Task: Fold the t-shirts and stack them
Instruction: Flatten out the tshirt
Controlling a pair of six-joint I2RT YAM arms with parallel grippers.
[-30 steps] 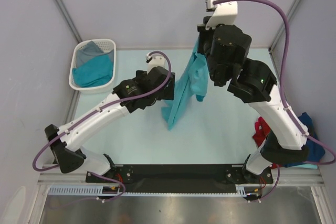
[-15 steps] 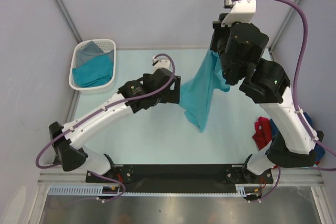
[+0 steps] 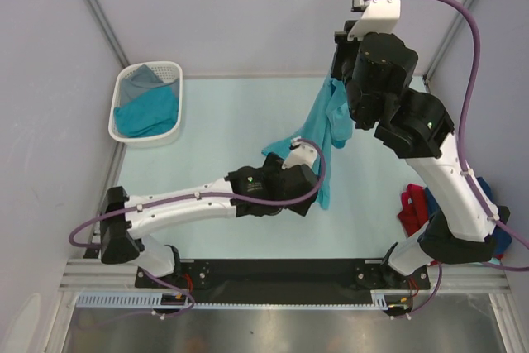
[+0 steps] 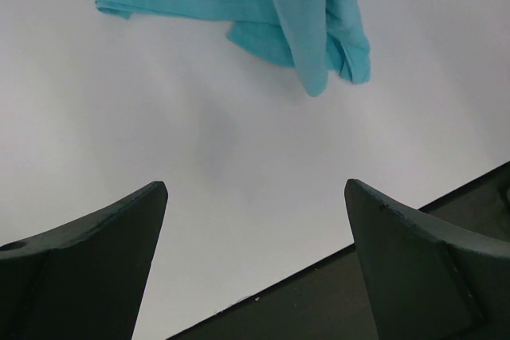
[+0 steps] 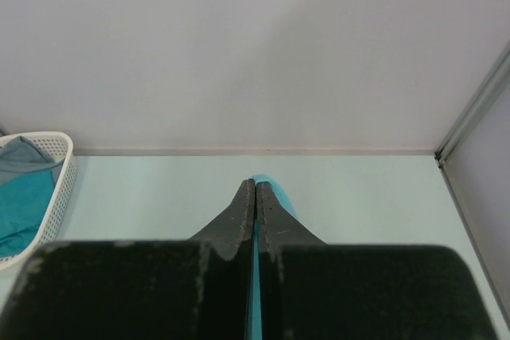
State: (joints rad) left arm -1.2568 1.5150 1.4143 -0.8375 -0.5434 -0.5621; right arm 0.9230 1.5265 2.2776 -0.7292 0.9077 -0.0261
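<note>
A teal t-shirt [image 3: 324, 126] hangs bunched from my right gripper [image 5: 255, 185], which is shut on its top edge high over the far right of the table. A sliver of teal cloth [image 5: 276, 194] shows between the closed fingers. The shirt's lower end [image 4: 319, 45] dangles above the table, ahead of my left gripper [image 4: 255, 189], which is open with nothing between its fingers. In the top view, the left gripper [image 3: 307, 192] sits low beside the shirt's hanging tail, near the middle of the table.
A white slotted basket [image 3: 124, 134] at the far left holds a teal shirt [image 3: 149, 113] and a grey one [image 3: 142, 76]. A red shirt [image 3: 411, 208] and a navy one [image 3: 488, 196] lie at the right edge behind the right arm. The black base bar [image 3: 281, 270] runs along the near edge.
My left arm has swung from the shirt's left side toward the near middle of the table, under the hanging tail. The shirt has swayed and bunched narrower; the right gripper stays shut on it.
</note>
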